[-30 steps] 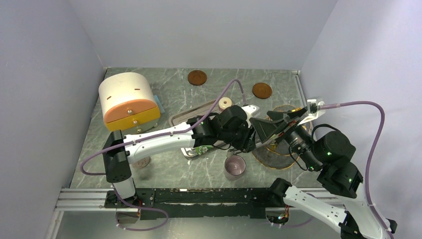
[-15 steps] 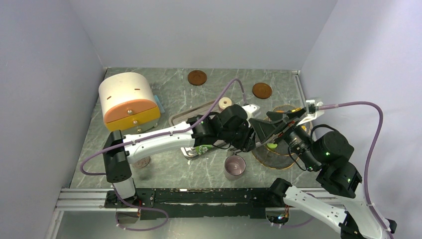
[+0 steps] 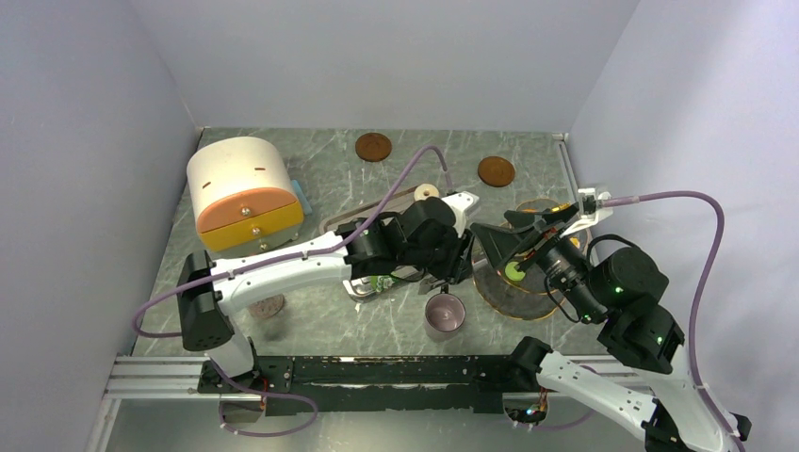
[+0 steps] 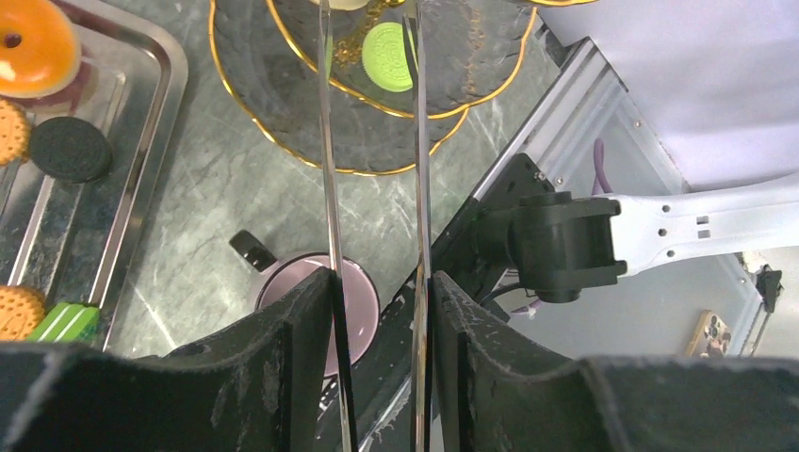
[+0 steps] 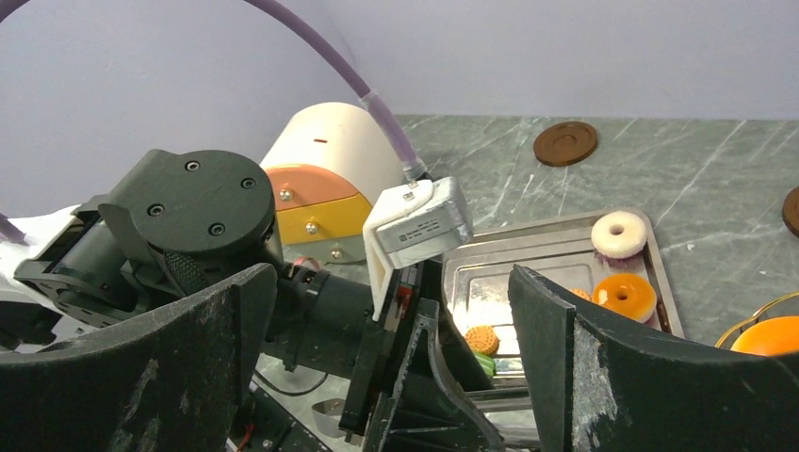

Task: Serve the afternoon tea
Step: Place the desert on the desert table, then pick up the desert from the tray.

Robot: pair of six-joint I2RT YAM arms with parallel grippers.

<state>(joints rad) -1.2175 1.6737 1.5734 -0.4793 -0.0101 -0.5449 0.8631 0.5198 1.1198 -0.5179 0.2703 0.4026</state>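
Well, my left end effector (image 4: 382, 292) is half-closed on a pair of steel tongs (image 4: 327, 169). Their blades reach out over the gold-rimmed glass plate (image 4: 259, 89), where the green treat (image 4: 388, 56) lies. The mug (image 3: 444, 314) stands on the counter (image 3: 320, 325) beside the tray (image 4: 141, 188), which holds the orange treat (image 4: 33, 47) and the black treat (image 4: 69, 149). My right end effector (image 5: 391, 292) gapes wide, empty.

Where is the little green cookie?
Look right of the rectangular steel tray for the dark scalloped glass plate with gold rims. The small round green cookie lies on it, under the thin metal tongs in the left hand. It is the plate's only green thing, flat and round unlike the green bar in the tray.
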